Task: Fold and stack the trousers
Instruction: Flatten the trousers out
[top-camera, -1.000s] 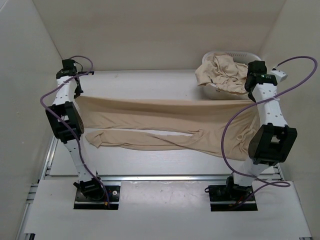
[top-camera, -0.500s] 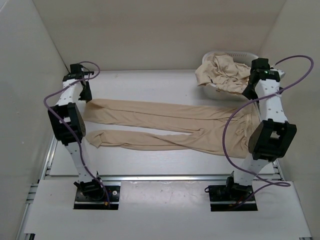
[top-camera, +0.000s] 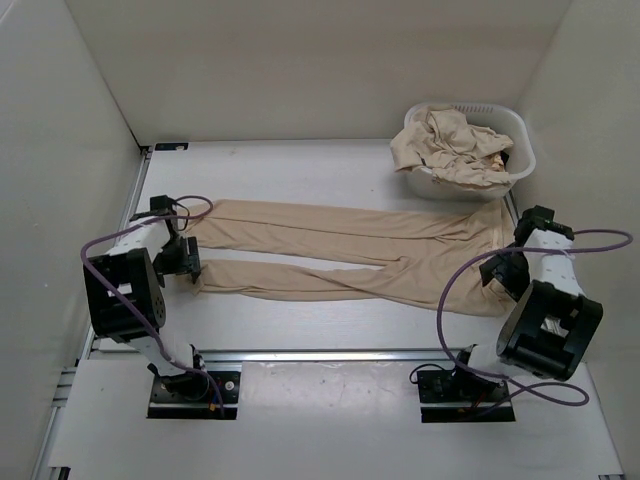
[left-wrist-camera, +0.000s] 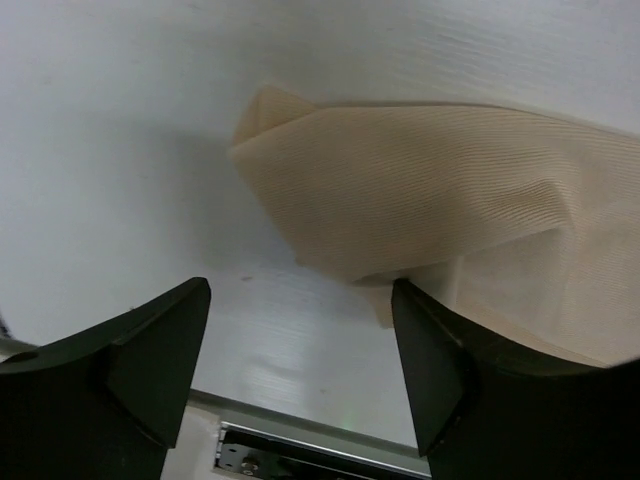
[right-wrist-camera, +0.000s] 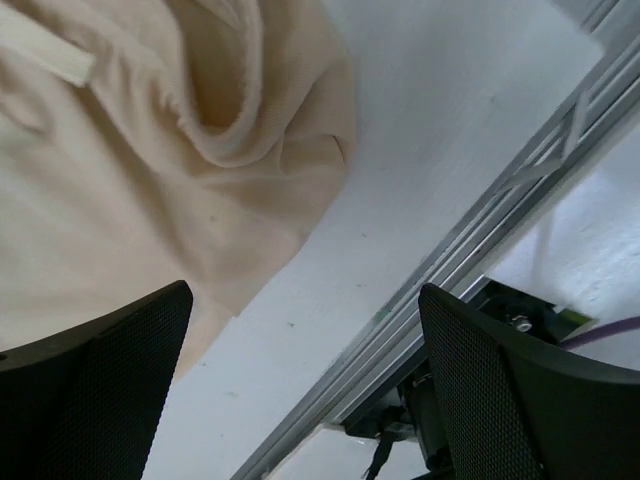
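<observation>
Trousers (top-camera: 350, 250) flat across counter (top-camera: 300, 170) centre, waist at right edge; right wrist view alone shows drawstring (right-wrist-camera: 40, 50); left gripper (left-wrist-camera: 300, 292), right gripper (right-wrist-camera: 305, 292) wide open, empty; white walls (top-camera: 300, 70) enclose counter.

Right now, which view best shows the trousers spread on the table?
Top external: the spread trousers lie whole, legs pointing left, waist at right. Left wrist shows only a leg end; right wrist only the bunched waist edge.

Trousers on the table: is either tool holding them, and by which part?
Nothing is held: left tool and right tool are both open; the trousers lie flat.
</observation>
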